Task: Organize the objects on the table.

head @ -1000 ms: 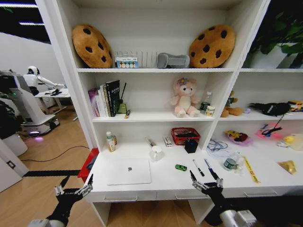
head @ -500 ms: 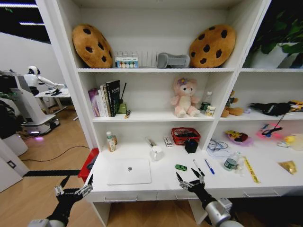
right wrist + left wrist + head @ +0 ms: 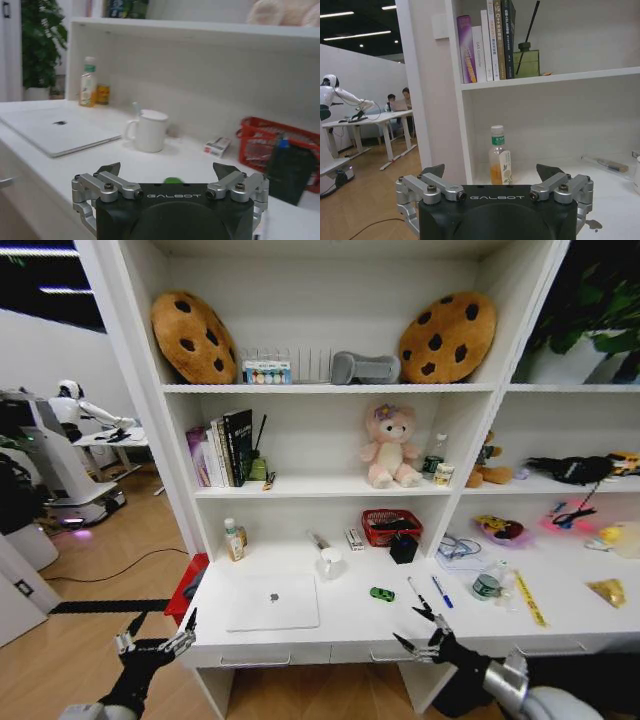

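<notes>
Right gripper (image 3: 422,632) hovered at the table (image 3: 350,625) front edge, jaws spread wide, empty, near the black pen (image 3: 415,592). Left gripper (image 3: 155,632) likewise agape off the left corner. Flat matte laptop (image 3: 272,601) lay closed; green toy car (image 3: 382,594) beside it.

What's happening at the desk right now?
Nothing is held. The right gripper hangs open at the table's front edge, near the black pen and blue pen. The laptop lies closed and the green toy car sits beside it. The left gripper waits open off the table's left corner.
</notes>
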Tool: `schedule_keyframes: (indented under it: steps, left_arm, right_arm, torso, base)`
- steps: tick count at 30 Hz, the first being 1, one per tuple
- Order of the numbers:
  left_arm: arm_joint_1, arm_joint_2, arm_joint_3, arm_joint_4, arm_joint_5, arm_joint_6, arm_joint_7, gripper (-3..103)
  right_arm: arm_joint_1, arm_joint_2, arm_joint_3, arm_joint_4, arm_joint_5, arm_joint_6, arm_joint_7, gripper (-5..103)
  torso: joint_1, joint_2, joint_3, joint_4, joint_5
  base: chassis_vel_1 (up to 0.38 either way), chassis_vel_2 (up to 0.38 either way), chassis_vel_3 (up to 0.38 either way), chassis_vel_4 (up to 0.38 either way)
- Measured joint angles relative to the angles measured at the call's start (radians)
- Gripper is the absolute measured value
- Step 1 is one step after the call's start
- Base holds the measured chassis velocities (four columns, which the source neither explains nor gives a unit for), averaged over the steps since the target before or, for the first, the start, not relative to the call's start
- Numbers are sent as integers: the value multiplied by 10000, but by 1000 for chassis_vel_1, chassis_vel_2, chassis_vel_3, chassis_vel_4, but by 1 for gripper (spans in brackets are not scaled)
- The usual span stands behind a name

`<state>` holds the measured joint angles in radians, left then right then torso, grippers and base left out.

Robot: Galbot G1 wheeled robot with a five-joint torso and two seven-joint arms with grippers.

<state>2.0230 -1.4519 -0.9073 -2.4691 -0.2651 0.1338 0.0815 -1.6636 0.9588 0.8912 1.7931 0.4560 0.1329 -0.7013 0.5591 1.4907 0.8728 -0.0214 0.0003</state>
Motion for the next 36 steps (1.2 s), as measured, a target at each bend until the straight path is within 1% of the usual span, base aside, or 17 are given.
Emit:
schedule_keyframes:
  steps: [2,3,4,5,6,7,8,10,13,24,27,28,30,31,32,35,36]
  left_arm:
    - [0,0,0,0,0,0,0,100]
    - [0,0,0,0,0,0,0,100]
    - [0,0,0,0,0,0,0,100]
    - [0,0,0,0,0,1,0,100]
    - [0,0,0,1,0,0,0,100]
    - [0,0,0,1,0,0,0,100]
    - [0,0,0,1,0,0,-1,100]
    - [0,0,0,0,0,0,-2,100]
    - [0,0,0,0,0,0,-3,100]
    - [0,0,0,0,0,-3,-9,100]
    - [0,0,2,0,-1,-2,-9,100]
    - [0,0,2,-2,-1,-3,-9,100]
    - [0,-1,2,-3,-1,-3,-9,100]
    - [0,-1,2,-2,-1,-3,-9,100]
    - [0,-1,2,-2,-1,-3,-9,100]
    - [0,0,1,-3,-1,-3,-9,100]
    - [0,0,1,-3,-1,-3,-9,100]
  right_arm:
    - [-85,43,-6,8,266,196,919,100]
    - [-192,155,-16,97,341,266,1207,103]
    - [-192,155,-16,97,341,266,1207,103]
    - [-349,333,-12,287,381,230,1455,100]
    - [-443,424,-10,397,405,192,1531,100]
    - [-443,424,-10,397,405,192,1531,100]
    - [-584,560,-10,553,462,129,1604,92]
    - [-695,697,-22,667,500,61,1635,98]
    - [-675,731,-54,675,489,42,1633,100]
    - [-401,629,-167,637,402,-118,1736,100]
    - [-320,687,-278,572,369,109,2027,100]
    - [-302,713,-311,558,386,177,2114,100]
    - [-294,729,-337,558,419,228,2155,100]
    - [-295,736,-347,567,441,229,2163,100]
    - [-295,736,-347,567,441,229,2163,100]
    - [-299,754,-328,613,465,-204,1985,100]
    - [-299,754,-328,613,465,-204,1985,100]
  torso:
    - [-1,1,0,-2,-4]
    - [-1,1,-1,-2,-3]
    - [-1,1,-1,-2,-3]
    - [-1,1,-2,-4,-2]
    - [-1,0,-1,-3,-3]
    - [-1,0,-1,-3,-3]
    - [-1,1,-2,-5,-3]
    - [-1,1,-2,-5,-4]
    - [-2,1,-2,-2,-5]
    - [-2,1,-2,1,-4]
    - [-2,1,-1,-5,-5]
    - [-2,1,-1,-4,5]
    - [-3,1,0,1,7]
    - [-3,1,-1,1,-6]
    - [-3,1,-1,1,-6]
    - [-2,1,-1,-2,-4]
    - [-2,1,-1,-2,-4]
  base:
    - [0,0,0,0]
    - [0,0,0,0]
    - [0,0,0,0]
    - [0,0,0,0]
    - [0,0,0,0]
    - [0,0,0,0]
    - [0,0,0,0]
    - [0,0,0,0]
    - [0,0,0,0]
    - [-97,-98,103,107]
    - [-185,-213,190,193]
    - [-161,-172,150,144]
    - [-118,-156,150,110]
    - [-45,-77,103,76]
    - [-45,-77,103,76]
    - [-15,-26,7,16]
    - [0,0,0,0]
